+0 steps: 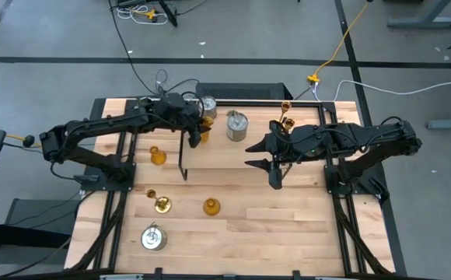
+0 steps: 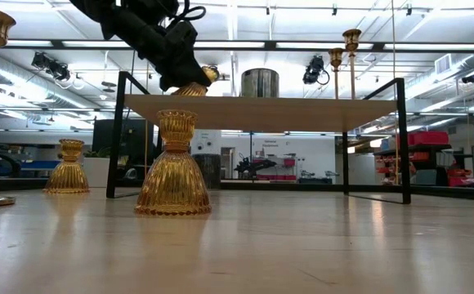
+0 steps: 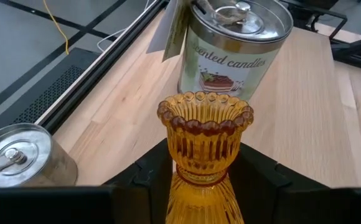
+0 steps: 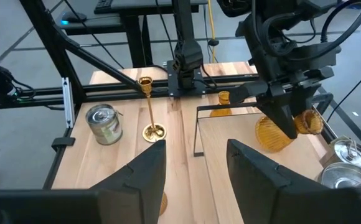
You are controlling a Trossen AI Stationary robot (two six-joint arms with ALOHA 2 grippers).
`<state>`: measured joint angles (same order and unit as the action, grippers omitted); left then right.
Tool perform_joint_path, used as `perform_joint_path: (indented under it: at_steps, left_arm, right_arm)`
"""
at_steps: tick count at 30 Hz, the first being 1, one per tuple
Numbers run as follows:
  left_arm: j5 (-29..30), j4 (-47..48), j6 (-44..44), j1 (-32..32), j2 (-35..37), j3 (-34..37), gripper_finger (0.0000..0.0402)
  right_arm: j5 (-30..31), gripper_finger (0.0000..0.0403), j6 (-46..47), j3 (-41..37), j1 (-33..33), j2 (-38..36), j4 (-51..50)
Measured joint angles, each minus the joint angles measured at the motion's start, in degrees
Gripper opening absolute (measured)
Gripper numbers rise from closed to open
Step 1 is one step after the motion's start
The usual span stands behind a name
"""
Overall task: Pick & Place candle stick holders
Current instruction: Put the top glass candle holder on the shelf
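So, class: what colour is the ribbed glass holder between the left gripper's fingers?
Amber-orange holder; clearest in the left wrist view.

1. Silver can (image 3: 233, 46), just behind the amber holder (image 3: 205, 134): its label reads "…cented candles" in script; the first letter is hidden.
2. No other text near the amber holder is legible.

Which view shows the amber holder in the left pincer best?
Left wrist view: the amber holder fills the frame between the left pincer fingers. High view shows only a sliver; low view its base on the rack; right wrist view sees it small.
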<state>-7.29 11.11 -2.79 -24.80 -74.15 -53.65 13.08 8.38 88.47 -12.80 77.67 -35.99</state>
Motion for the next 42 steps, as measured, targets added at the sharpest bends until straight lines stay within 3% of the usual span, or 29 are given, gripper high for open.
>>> perform_joint_path:
  at_steps: [10, 24, 35, 42]
  left_arm:
    - [-0.47, 2.06, 0.46, 0.00, 0.04, -0.07, 0.0145]
    - [-0.32, 3.44, 0.48, 0.04, -0.09, 0.11, 0.0185]
    - [2.21, 4.25, 0.45, 0.00, 0.35, 0.05, 0.0263]
    - [3.06, 9.08, 0.51, 0.00, 0.35, -3.92, 0.0293]
  right_arm:
    - [0.00, 0.0168, 0.15, 0.00, -0.02, 0.00, 0.00]
    - [-0.02, 0.0168, 0.13, 0.00, 0.01, 0.00, -0.02]
    - [-0.02, 0.0168, 0.02, 0.00, 0.00, 0.00, -0.02]
    - [-0.04, 0.0168, -0.34, 0.00, -0.01, 0.00, -0.03]
